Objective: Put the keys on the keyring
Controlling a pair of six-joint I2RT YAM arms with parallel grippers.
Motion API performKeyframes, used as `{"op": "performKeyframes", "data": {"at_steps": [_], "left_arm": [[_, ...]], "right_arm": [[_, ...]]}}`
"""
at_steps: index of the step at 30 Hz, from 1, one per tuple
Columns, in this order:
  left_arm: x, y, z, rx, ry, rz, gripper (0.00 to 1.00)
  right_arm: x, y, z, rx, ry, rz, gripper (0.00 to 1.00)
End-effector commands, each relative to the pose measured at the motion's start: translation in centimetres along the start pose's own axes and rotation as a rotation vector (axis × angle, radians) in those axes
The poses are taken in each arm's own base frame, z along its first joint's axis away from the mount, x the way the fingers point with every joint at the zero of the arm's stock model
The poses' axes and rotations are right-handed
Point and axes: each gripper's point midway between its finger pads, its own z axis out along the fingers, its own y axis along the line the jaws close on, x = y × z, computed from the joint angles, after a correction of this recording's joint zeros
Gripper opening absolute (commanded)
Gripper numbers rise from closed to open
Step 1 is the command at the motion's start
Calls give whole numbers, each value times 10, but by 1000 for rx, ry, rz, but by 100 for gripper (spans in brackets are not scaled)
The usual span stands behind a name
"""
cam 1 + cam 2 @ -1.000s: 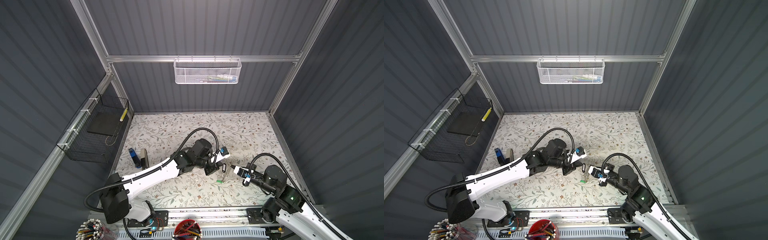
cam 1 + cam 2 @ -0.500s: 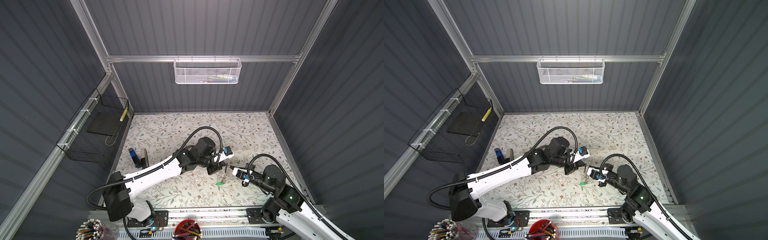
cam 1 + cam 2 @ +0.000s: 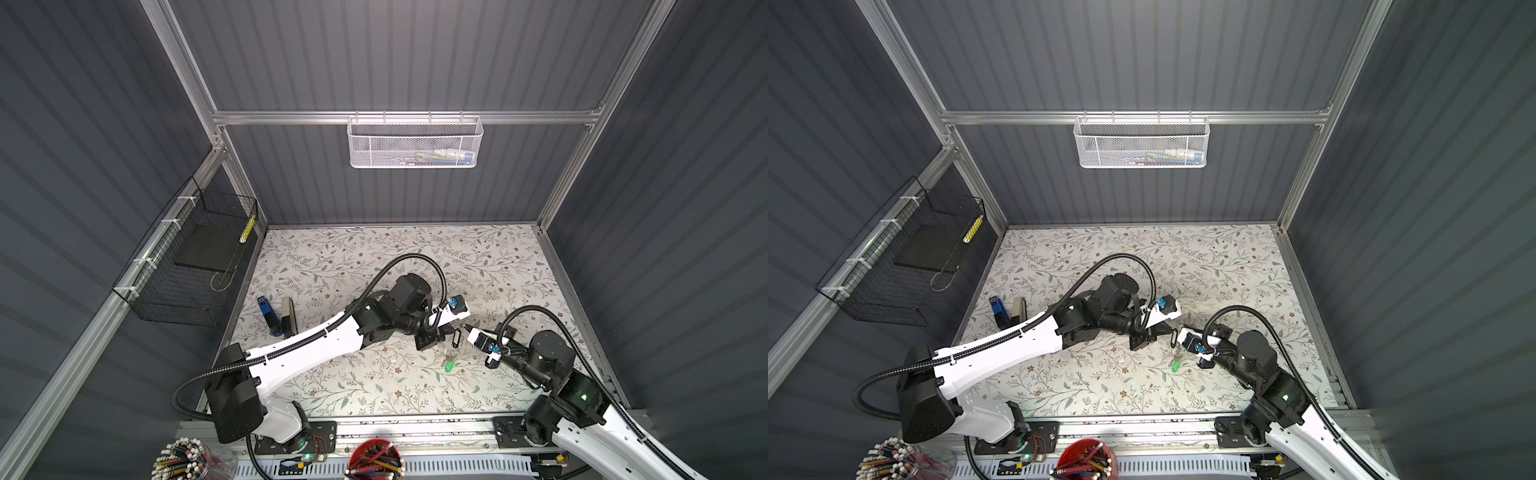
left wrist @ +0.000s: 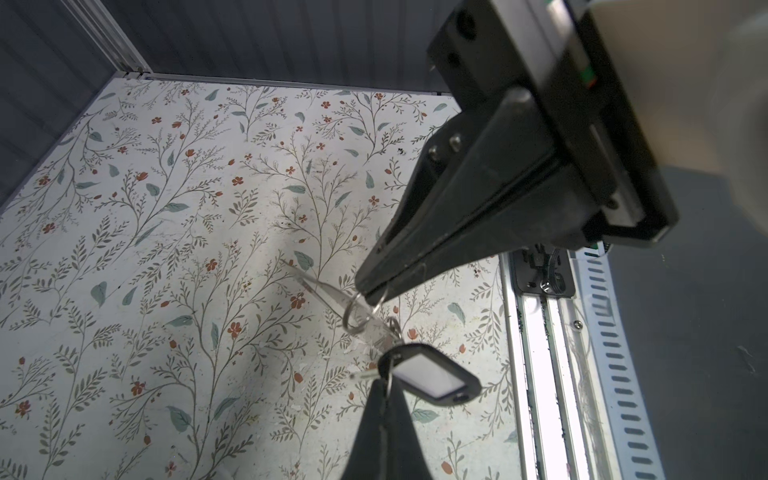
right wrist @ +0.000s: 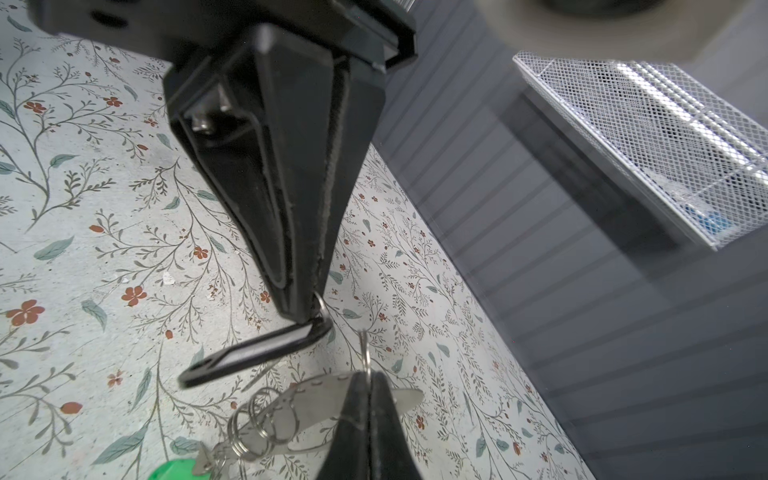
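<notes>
Finding: over the last second the left arm has swung across toward the right gripper (image 5: pixel 305 309). It has carried with it the black-framed plastic tag with white insert, by its small wire ring. The two claws stood farther apart then. They now meet almost tip to tip at the keyring, above the floral-patterned table (image 3: pixel 332 270).

The left gripper (image 4: pixel 366 287) has its jaws pressed together on the small wire ring of that tag with no gap showing, as they were a second ago.

The right gripper is likewise clamped flat, pinching a ring (image 5: pixel 321 302) of the flat grey metal keyring, which has a row of small holes along one edge. The black-framed tag hangs just beside the keyring. In the right wrist view it does not appear to touch it. Its key is too thin to make out with confidence.

The bright green plastic tag (image 5: pixel 172 471) hangs below the keyring from a cluster of wire rings (image 5: pixel 259 419) threaded on it.

Assessment: one key appears mounted. The second is presented beside the keyring but is not yet on it. With the gap closed, threading looks to be the step in hand. The thin ring must meet the keyring's end squarely, and a small misalignment could let it slip past.
</notes>
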Motion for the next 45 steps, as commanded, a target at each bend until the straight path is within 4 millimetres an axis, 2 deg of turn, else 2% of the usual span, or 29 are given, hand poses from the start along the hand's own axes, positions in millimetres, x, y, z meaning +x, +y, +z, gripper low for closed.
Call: {"op": "performKeyframes", "data": {"at_steps": [1,3,7,13,15,19,26,29,32,34,35,39,43,45], "left_arm": [[-14,-8,-5,38,-42,32,0],[-13,-9,-6,34,-46,36,0],[-20,-9,-6,36,-94,19,0],[-15,9,7,-35,-65,-51,0],[-11,16,6,-77,-38,-50,0],[-5,18,1,-95,15,-51,0],[4,27,-6,-151,105,-38,0],[11,32,-8,-175,163,-45,0],[14,37,-6,-186,201,-60,0],[24,40,-4,-198,241,-80,0],[13,46,-8,-214,228,-82,0],[13,49,-8,-210,246,-102,0],[4,43,-6,-167,218,-98,0],[1,39,-7,-143,207,-87,0]], "right_arm": [[-19,-17,-4,57,-49,5,0],[-20,-19,-6,68,-50,-3,0],[-30,-12,-8,21,-101,-16,0],[-36,-9,-9,-6,-116,-20,0],[-31,-16,-9,32,-80,-23,0],[-25,-38,-12,142,-19,-17,0],[-38,-41,-14,130,-34,-48,0],[-42,-36,-14,93,-39,-65,0],[-53,-22,-14,14,-92,-73,0],[-57,-18,-15,-2,-116,-77,0],[-58,-17,-17,-4,-125,-81,0],[-62,-12,-19,-30,-146,-65,0],[-52,-4,-4,-77,-93,28,0],[-40,-11,4,-28,-35,83,0]]}}
